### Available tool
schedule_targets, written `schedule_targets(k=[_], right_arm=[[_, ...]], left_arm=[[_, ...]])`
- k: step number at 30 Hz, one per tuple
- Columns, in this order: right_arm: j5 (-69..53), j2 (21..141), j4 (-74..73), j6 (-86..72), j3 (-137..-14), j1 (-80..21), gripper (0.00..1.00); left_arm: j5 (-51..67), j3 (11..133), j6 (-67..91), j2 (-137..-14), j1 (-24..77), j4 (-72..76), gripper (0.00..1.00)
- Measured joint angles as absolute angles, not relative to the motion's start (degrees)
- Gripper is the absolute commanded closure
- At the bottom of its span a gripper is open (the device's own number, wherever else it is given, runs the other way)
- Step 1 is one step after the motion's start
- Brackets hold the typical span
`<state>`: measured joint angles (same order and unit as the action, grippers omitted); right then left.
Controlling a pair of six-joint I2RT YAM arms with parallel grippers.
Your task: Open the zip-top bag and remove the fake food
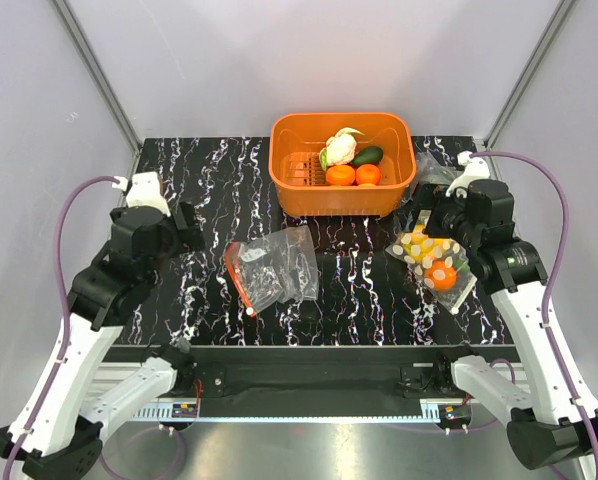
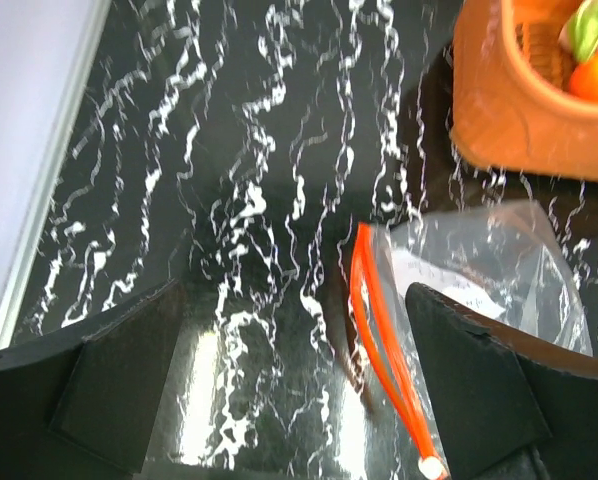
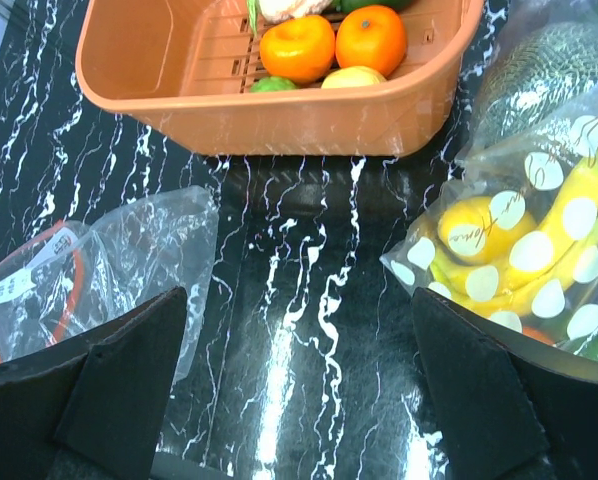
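The zip-top bag (image 1: 274,265) lies flat on the black marbled table, left of centre, its red-orange zip strip (image 2: 384,340) along the near-left edge. No coloured pieces show inside it. The fake food sits in the orange basket (image 1: 291,190): a white cauliflower (image 1: 340,148), a dark green avocado (image 1: 368,156) and two orange fruits (image 3: 297,47) (image 3: 371,38). My left gripper (image 1: 186,228) (image 2: 299,370) hovers open just left of the bag, with the zip strip beside its right finger. My right gripper (image 1: 437,212) (image 3: 299,380) is open over bare table, right of the bag (image 3: 99,260).
A clear bag of yellow pieces with white dots (image 1: 429,255) (image 3: 524,250) lies under the right arm. A bag of dark greens (image 1: 434,170) (image 3: 554,60) sits beside the basket's right end. Grey walls close in the table on three sides.
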<state>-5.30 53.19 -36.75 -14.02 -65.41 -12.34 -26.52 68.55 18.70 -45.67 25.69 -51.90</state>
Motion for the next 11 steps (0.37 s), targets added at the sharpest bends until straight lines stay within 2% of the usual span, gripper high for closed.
schedule_targets(k=[11], right_arm=[[-5.45, 52.86, -39.99, -14.13, -66.65, -12.34, 0.00]], left_arm=[[-27.92, 69.43, 16.86, -42.85, 25.69, -49.15, 0.01]])
